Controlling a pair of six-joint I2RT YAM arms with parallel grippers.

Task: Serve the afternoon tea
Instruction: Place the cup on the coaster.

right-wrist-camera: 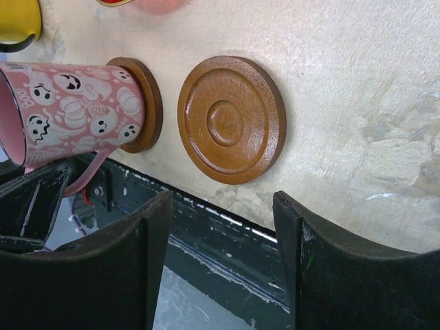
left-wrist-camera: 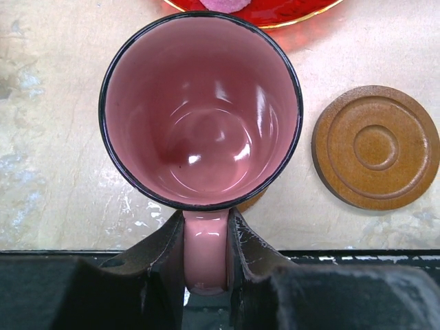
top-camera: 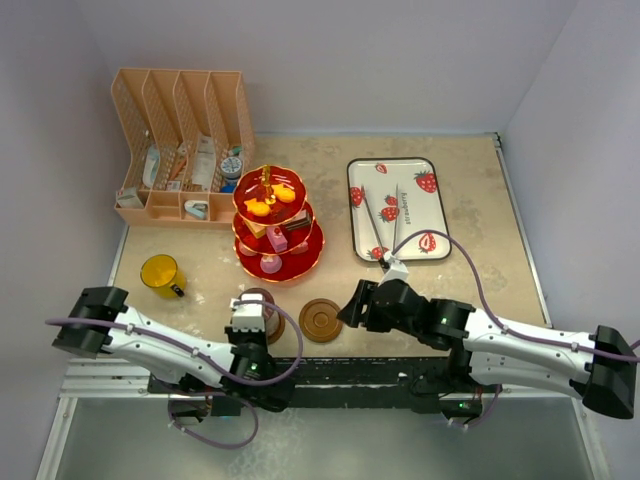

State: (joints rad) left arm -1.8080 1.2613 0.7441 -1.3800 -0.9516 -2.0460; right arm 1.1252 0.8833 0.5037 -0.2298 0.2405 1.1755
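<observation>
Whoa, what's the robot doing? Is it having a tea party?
Sort of! The left gripper is shut on the handle of the pink mug, which stands upright and empty on a wooden coaster. The right gripper is open and holds nothing, near a second coaster with nothing on it. The yellow mug sits on the table, and the red cake stand holds little cakes.

— What sort of place is this?
— A robot test bench, probably in a lab. Bare pale walls (top-camera: 350, 60) box in a single table (top-camera: 480, 300). The left arm (top-camera: 150, 340) and right arm (top-camera: 530, 345) are bolted to a metal rail (top-camera: 100, 378), and a purple cable (top-camera: 470, 262) loops loose.
— Not a home?
— No. The cakes (top-camera: 272, 208) are toys, set beside a plastic desk rack (top-camera: 180, 110).
</observation>
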